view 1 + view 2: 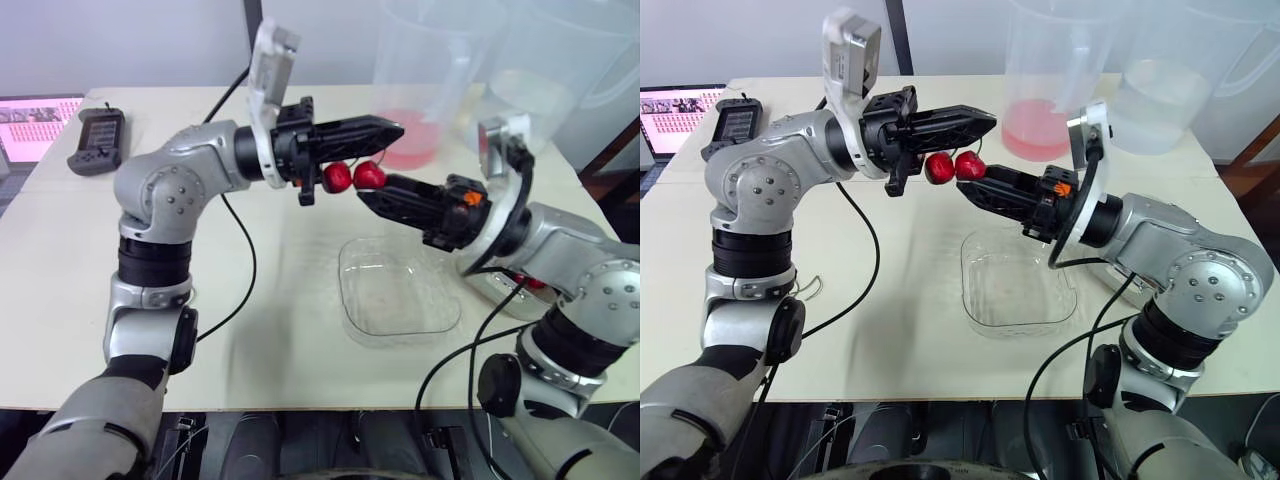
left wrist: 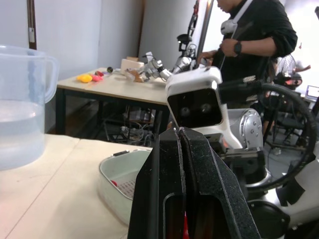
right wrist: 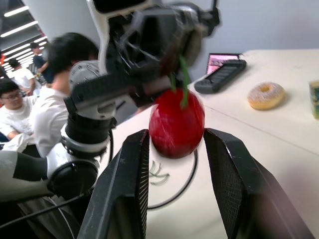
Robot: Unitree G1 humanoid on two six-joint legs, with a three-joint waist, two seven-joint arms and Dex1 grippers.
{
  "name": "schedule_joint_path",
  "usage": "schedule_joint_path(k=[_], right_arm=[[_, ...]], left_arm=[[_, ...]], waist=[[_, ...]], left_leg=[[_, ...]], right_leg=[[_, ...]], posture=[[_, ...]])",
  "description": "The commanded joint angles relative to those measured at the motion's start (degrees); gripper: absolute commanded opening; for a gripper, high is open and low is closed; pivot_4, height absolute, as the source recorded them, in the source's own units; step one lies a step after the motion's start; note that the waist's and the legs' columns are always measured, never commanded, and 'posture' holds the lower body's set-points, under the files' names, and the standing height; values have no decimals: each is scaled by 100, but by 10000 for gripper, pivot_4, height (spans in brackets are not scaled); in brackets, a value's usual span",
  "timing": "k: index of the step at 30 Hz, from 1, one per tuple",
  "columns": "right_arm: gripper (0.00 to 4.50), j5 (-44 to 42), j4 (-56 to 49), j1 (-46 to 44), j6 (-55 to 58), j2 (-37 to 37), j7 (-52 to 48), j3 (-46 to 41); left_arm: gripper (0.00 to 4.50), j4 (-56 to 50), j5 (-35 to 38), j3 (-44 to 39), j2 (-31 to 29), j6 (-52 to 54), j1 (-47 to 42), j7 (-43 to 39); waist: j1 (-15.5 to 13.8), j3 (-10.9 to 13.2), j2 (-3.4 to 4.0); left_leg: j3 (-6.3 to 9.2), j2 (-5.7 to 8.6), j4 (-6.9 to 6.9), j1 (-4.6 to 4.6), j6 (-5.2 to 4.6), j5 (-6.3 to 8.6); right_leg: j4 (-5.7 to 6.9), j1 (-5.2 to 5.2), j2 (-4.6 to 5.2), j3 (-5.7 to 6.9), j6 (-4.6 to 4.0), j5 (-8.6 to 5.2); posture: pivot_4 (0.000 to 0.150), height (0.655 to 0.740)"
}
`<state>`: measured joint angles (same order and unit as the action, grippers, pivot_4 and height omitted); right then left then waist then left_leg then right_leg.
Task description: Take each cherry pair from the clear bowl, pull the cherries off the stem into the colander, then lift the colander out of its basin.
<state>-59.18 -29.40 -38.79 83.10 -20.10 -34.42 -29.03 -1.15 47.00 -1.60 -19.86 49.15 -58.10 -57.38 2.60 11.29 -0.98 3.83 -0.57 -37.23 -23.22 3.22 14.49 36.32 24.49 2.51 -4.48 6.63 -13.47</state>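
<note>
here, along the far edge of the table [image 1: 70, 260] stand a pitcher of pink liquid [image 1: 415, 90] and a pitcher of water [image 1: 545, 75]; the clear bowl [image 1: 395, 295] sits empty mid-table, and the white colander [image 2: 113, 191] near the right edge holds something red. above the bowl's far edge, the left gripper [image 1: 392, 128], fingers pressed together, pinches the cherry pair [image 1: 353, 176] by its stem so the fruit hangs free for the right gripper [image 3: 174, 137], whose spread fingers flank one cherry.
</note>
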Motion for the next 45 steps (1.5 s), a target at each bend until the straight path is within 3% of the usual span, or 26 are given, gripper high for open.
schedule_joint_path(k=[1, 11, 21, 26, 28, 31, 36, 39, 45], right_arm=[[17374, -422, 24, 13, -281, -151, 108, 44], [17374, -1379, 209, 108, -721, -473, 622, 358], [17374, -1807, 452, 161, -1302, -679, 1176, 802], [3890, -1963, 451, 260, -1487, -837, 1329, 968], [3408, -2032, 439, 303, -1553, -946, 1352, 1011], [3408, -2144, 429, 432, -1534, -1241, 1270, 1078], [3408, -1504, -2, 858, -1323, -2574, 298, 1647], [3408, -1340, -109, 967, -1393, -3017, -31, 1798], [3408, -1510, 22, 1105, -1462, -3498, -243, 1342]], left_arm=[[0, -189, 141, -86, 5, -56, -52, -22], [0, -251, 134, -72, 109, -87, 9, 49], [0, -299, 104, -4, 133, -89, 29, 28], [0, -209, 66, -20, 96, -145, -24, -4], [0, -202, 53, -23, 77, -164, -21, -15], [0, -192, 37, -16, 59, -186, -18, -34], [0, -107, 9, 5, 35, -262, -54, -75], [0, -26, -38, 36, 18, -343, -49, -142], [0, 27, -73, 58, 38, -459, -4, -180]], waist=[[5, 0, 0], [-7, 0, 0], [-5, 0, 0], [-8, 0, 0], [-9, 0, 0], [-11, 0, 0], [-32, -1, -5], [-5, 0, -3], [-25, 0, -3]], left_leg=[[0, 0, 0, 1, 0, 0], [1, -2, 0, -3, 0, 0], [0, -2, 0, -3, 0, 0], [0, -2, 0, -5, 0, 0], [0, -2, 0, -6, 0, 0], [0, -2, 0, -6, 0, 0], [1, -1, 0, -11, -1, 0], [-2, 0, -1, -10, -1, 0], [-4, -3, -10, -8, -1, 0]], right_leg=[[0, 0, -2, 0, 0, 0], [-4, 0, -3, 0, 0, 0], [-5, 0, -4, -1, 0, 0], [-8, 0, -3, -1, 0, -1], [-8, 0, -3, -1, 0, -1], [-9, 0, -3, -1, 0, -1], [-17, 0, -3, 0, 2, -2], [-19, 0, -2, -2, 2, -3], [-15, 0, -7, -5, 2, -2]], posture=[[1500, 7400], [1500, 7400], [1500, 7400], [1500, 7400], [1500, 7400], [1500, 7400], [1500, 7400], [1500, 7400], [1500, 7400]])
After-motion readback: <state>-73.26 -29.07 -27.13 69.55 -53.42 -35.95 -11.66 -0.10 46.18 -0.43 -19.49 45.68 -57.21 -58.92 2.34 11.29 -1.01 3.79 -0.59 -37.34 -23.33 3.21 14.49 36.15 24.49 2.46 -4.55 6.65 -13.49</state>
